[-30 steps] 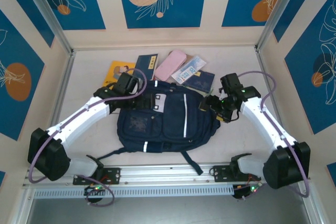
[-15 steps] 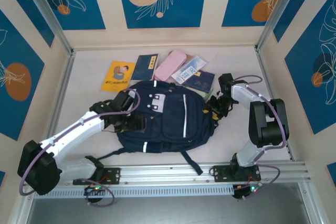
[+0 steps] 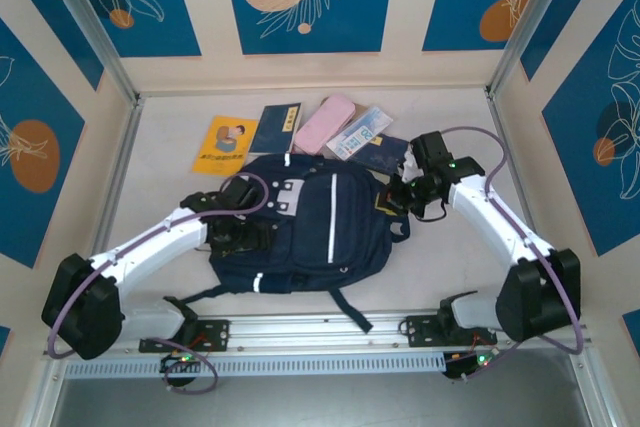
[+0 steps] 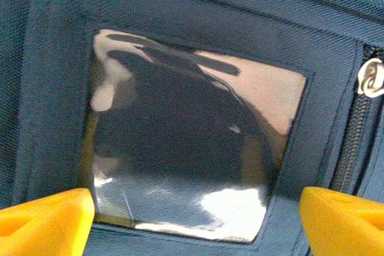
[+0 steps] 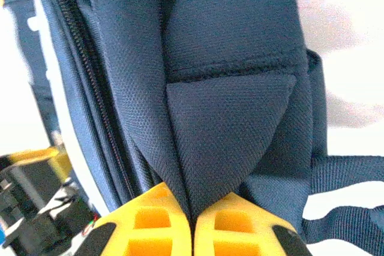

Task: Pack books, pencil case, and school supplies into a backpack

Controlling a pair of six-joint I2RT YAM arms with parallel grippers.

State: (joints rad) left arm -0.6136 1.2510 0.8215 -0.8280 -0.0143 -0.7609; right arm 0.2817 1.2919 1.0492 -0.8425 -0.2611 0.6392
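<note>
The navy backpack (image 3: 310, 227) lies flat mid-table, with the books (image 3: 225, 142), pink pencil case (image 3: 325, 124) and school supplies (image 3: 362, 132) behind it.

quantities present: one orange-yellow book (image 3: 225, 144), two navy books (image 3: 275, 129), one pink pencil case (image 3: 325, 123), one white-and-blue printed packet (image 3: 360, 133), one navy backpack (image 3: 305, 222).

Pale tabletop (image 3: 160, 137), with the navy backpack (image 3: 310, 227) sprawled across the middle, black straps trailing toward the near edge. Along the far side, left to right: orange-yellow book (image 3: 226, 143), navy book (image 3: 277, 128), pink pencil case (image 3: 325, 123), white-and-blue packet (image 3: 359, 133), then a 2nd navy book (image 3: 385, 155).
</note>
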